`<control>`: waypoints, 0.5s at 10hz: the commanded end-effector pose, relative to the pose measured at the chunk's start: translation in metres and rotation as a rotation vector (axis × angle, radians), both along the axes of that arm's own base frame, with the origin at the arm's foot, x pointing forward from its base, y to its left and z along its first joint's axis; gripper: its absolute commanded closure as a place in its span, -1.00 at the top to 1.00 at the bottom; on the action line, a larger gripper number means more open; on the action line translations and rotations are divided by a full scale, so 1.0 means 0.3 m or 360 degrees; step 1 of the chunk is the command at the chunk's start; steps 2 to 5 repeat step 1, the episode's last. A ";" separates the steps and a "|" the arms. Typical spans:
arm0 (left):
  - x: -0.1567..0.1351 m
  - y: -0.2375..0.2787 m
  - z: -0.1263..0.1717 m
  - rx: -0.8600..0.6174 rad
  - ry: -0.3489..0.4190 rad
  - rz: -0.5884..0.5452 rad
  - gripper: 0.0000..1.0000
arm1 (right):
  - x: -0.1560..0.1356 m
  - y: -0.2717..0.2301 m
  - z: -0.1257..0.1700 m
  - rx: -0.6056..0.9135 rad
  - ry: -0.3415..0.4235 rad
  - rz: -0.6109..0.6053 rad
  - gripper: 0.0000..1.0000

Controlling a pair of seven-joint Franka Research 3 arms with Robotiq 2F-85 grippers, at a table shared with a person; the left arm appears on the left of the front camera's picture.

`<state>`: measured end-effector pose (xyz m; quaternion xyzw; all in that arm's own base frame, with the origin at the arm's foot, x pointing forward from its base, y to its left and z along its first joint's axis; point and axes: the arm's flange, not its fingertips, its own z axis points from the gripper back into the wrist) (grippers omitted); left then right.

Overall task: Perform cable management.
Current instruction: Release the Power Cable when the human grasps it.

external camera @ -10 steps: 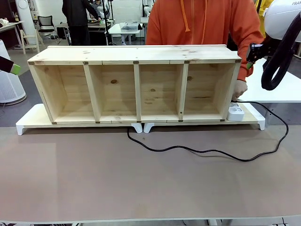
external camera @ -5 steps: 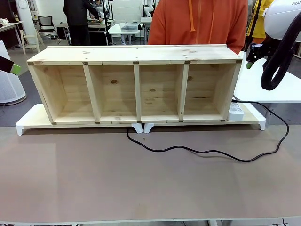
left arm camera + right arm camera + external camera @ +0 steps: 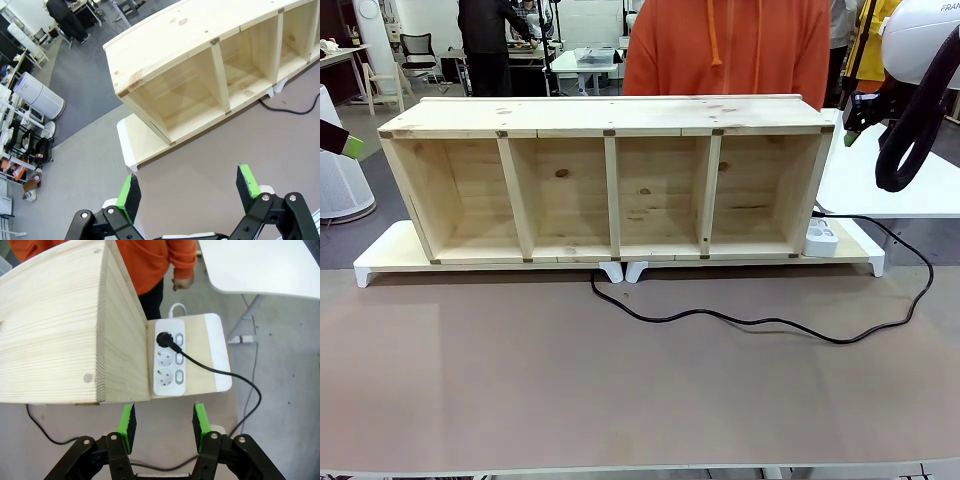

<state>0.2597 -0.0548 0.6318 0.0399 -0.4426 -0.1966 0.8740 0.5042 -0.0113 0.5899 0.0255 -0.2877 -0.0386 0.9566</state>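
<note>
Cable [image 3: 760, 322] snakes across the brown table [image 3: 620, 400] at frame centre-right, loops up the right edge, plugged into the top socket of the white power strip [image 3: 170, 360] just beside the wooden shelf's [image 3: 605, 180] right end. My right gripper [image 3: 164, 426] hangs above the strip, jaws partly open, empty. My left gripper [image 3: 189, 189] is wide open, empty, lower frame. Person in an orange hoodie [image 3: 730, 50] stands behind the shelf.

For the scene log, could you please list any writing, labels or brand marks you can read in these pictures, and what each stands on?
"FR": cut-off grey lettering on the white right arm at the front view's top right edge; the rest runs out of the picture.
Power strip, wooden shelf and cable: no readable print.
</note>
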 end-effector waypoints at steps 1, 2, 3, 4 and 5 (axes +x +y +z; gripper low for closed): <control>0.006 -0.002 0.002 0.0000 -0.0017 0.0001 1.00 | 0.000 -0.001 -0.004 0.0002 0.0009 -0.0003 0.20; 0.006 -0.002 0.002 0.0000 -0.0017 0.0001 1.00 | 0.000 -0.001 -0.004 0.0002 0.0009 -0.0003 0.20; 0.006 -0.002 0.002 0.0000 -0.0017 0.0001 1.00 | 0.000 -0.001 -0.004 0.0002 0.0009 -0.0003 0.20; 0.006 -0.002 0.002 0.0000 -0.0017 0.0001 1.00 | 0.000 -0.001 -0.004 0.0002 0.0009 -0.0003 0.20; 0.006 -0.002 0.002 0.0000 -0.0017 0.0001 1.00 | 0.000 -0.001 -0.004 0.0002 0.0009 -0.0003 0.20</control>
